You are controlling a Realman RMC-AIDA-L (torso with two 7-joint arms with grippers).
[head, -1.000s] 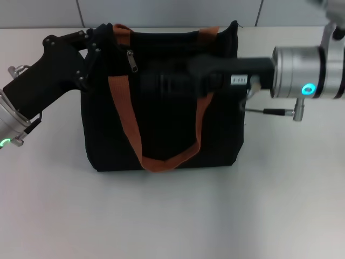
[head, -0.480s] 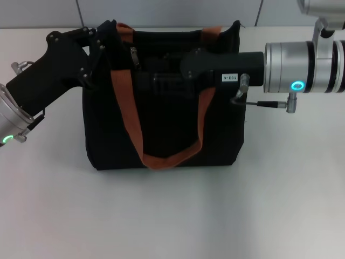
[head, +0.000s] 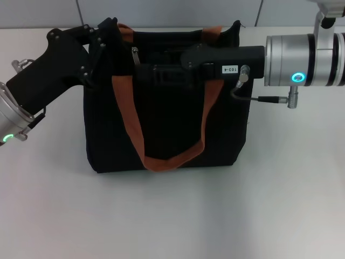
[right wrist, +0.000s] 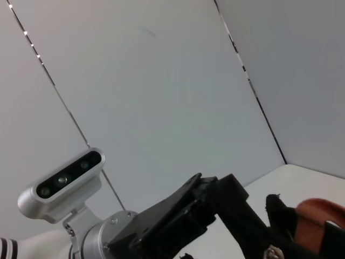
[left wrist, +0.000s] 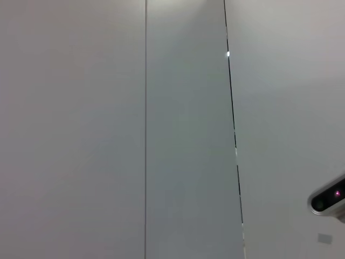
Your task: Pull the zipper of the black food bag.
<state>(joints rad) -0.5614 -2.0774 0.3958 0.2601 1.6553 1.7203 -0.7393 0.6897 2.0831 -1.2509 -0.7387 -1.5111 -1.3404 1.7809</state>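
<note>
The black food bag (head: 167, 129) stands upright on the white table, with rust-orange strap handles (head: 126, 113) hanging down its front. The silver zipper pull (head: 135, 55) sits near the top left of the bag. My left gripper (head: 102, 36) is shut on the bag's top left corner; it also shows in the right wrist view (right wrist: 215, 208) beside the bag's fabric (right wrist: 280, 213) and a strap (right wrist: 323, 213). My right gripper (head: 144, 73) reaches in from the right across the bag's upper front, its tip just right of and below the zipper pull.
The white table (head: 172, 216) spreads in front of and to both sides of the bag. A grey panelled wall (left wrist: 178, 129) stands behind. The right arm's cable and plug (head: 269, 100) hang beside the bag's right edge.
My right arm has barely moved, keeping its gripper near the zip line and the pull. The left gripper has kept its hold on the corner.
</note>
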